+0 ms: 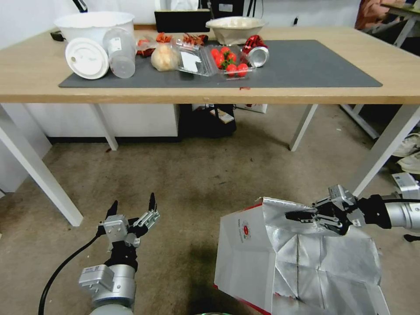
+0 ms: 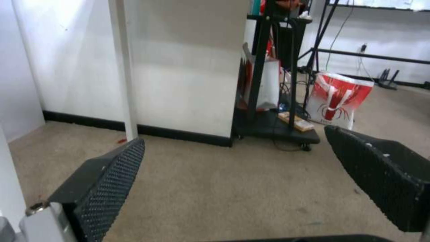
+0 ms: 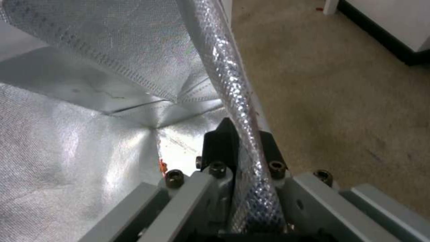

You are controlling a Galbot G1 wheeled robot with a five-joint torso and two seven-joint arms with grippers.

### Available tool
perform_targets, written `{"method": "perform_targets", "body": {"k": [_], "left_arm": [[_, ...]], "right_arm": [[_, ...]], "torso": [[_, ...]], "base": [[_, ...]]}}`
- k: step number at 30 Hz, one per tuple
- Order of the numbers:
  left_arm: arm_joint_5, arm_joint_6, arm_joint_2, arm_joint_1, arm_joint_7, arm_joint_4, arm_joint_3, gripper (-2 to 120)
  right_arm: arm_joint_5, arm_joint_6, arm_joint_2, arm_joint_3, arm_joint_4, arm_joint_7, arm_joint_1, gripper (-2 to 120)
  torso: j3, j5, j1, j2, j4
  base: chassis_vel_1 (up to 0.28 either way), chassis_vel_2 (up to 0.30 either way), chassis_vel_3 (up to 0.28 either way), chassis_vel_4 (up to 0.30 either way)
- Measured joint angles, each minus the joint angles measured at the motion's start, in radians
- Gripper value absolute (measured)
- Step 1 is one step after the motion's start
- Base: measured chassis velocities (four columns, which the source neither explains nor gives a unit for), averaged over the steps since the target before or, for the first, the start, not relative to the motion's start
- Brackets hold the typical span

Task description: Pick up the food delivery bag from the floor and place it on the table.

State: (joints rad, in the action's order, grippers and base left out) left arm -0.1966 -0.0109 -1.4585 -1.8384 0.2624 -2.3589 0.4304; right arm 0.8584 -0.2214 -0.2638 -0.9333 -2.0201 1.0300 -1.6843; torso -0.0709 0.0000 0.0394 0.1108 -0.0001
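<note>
**G1 arm hardware, visual notes**

Left arm: brushed silver cylindrical wrist housing, small white label with dark print on its side. Thick black cable loops off the housing. Left gripper (image 1: pixel 133 210): silver-grey block body, silver linkage, two slim black fingers tapering to points. Left wrist view: finger pads (image 2: pixel 114 178) are black with a fine dimpled grid texture; light grey metal bracket at the base of one finger.

Right arm: silver cylinder, then a black collar next to the gripper. Right gripper (image 1: pixel 302 215): grey block on top, black fingers, silver linkage bars. Right wrist view: grey machined plates either side of the black fingers (image 3: pixel 219 143), with a row of dark socket-head screws.
</note>
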Motion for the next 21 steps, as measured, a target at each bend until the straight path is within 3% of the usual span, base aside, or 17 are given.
{"method": "perform_targets", "body": {"k": [21], "left_arm": [[0.010, 0.003, -0.013, -0.006, 0.004, -0.010, -0.001, 100]], "right_arm": [[-0.002, 0.004, 0.002, 0.000, -0.004, 0.002, -0.001, 0]], "torso": [[-0.072, 0.0000, 0.015, 0.086, 0.0000]], "base": [[0.000, 0.000, 0.000, 0.000]]}}
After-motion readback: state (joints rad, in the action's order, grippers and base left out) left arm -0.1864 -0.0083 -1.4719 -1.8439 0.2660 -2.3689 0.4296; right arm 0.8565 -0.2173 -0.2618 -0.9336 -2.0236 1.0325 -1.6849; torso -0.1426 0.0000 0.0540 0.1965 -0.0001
